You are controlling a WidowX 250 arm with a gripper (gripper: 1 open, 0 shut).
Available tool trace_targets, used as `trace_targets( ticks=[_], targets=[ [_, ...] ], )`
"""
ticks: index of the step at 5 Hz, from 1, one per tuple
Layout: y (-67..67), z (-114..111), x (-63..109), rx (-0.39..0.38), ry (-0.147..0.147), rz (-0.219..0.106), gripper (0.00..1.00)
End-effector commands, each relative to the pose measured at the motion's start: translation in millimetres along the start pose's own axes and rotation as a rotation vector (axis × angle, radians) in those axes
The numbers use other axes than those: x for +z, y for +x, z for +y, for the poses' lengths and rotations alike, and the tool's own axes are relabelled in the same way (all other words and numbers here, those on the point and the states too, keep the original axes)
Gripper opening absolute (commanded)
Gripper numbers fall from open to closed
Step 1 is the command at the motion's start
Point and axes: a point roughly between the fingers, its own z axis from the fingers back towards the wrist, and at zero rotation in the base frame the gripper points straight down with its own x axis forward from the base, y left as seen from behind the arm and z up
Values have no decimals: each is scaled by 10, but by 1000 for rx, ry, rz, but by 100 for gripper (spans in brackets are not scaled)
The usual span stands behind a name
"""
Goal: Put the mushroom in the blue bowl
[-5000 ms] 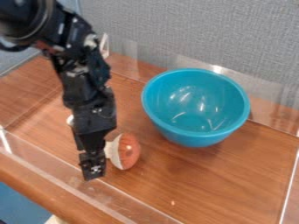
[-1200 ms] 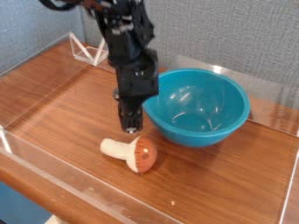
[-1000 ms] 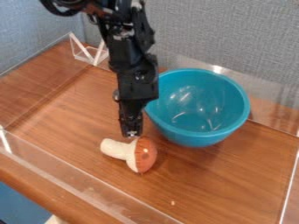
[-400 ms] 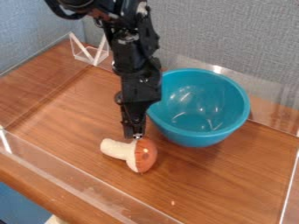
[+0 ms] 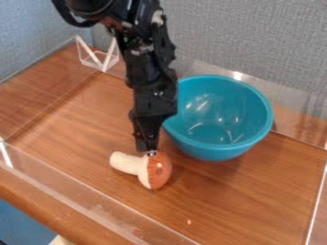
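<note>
A black robot arm (image 5: 141, 57) reaches down from the upper left over a brown wooden tabletop (image 5: 64, 115) that is fenced in by low clear plastic walls (image 5: 26, 167). Its end effector (image 5: 149, 146) points straight down, and the two slim black fingers look pressed together, with nothing between them.

Just below and in front of the fingertips lies the small toy mushroom with an orange-red cap and a thick cream stem (image 5: 143, 167). It is on its side on the wood, stem pointing left and cap to the right, toward the front edge. The fingertips hang right above the cap's upper edge, where it meets the stem; from where I stand I cannot tell whether they touch it.

To the right of the arm sits the large, deep, round bowl of glossy teal-blue plastic (image 5: 217, 117), upright on the tabletop. The mushroom lies outside it, close to its lower left side, and the lower part of the arm stands just beside the bowl's left rim.

Behind it all is a grey textured wall (image 5: 243, 38).
</note>
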Motion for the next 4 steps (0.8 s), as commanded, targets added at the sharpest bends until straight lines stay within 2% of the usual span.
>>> trace_targets(
  ticks=[1, 3, 4],
  targets=[
    [-68, 5, 76, -22, 20, -10, 0],
    [-71, -153, 217, 45, 31, -12, 0],
    [-70, -87, 302, 1, 34, -22, 0]
  ],
)
